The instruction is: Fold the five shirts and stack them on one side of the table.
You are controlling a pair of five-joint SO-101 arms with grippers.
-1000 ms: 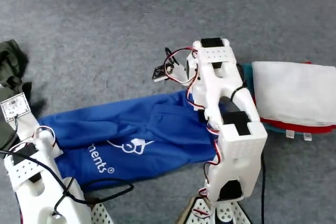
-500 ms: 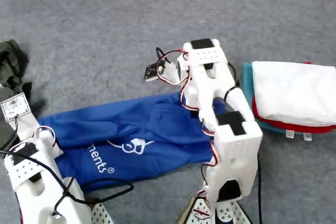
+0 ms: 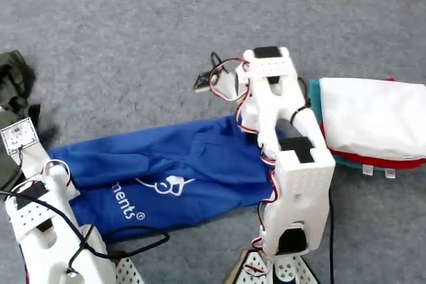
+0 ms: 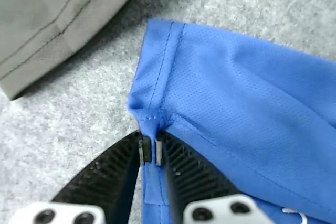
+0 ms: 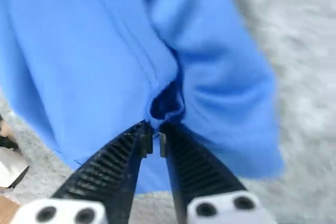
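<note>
Fourth of five in hand: folding blue shirt, lying stretched across counter between olive shirt and folded stack. Pinching hem corner with left tool, clamping tight on the fabric. Gripping opposite end with right tool, likewise closing on cloth. Judging next move: opening right tool to let go of its end, leaving the shirt lying on the counter.

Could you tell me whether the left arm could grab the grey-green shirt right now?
Probably not yet: its claw is shut on the blue shirt, though the grey-green shirt lies close by, unobstructed.
</note>
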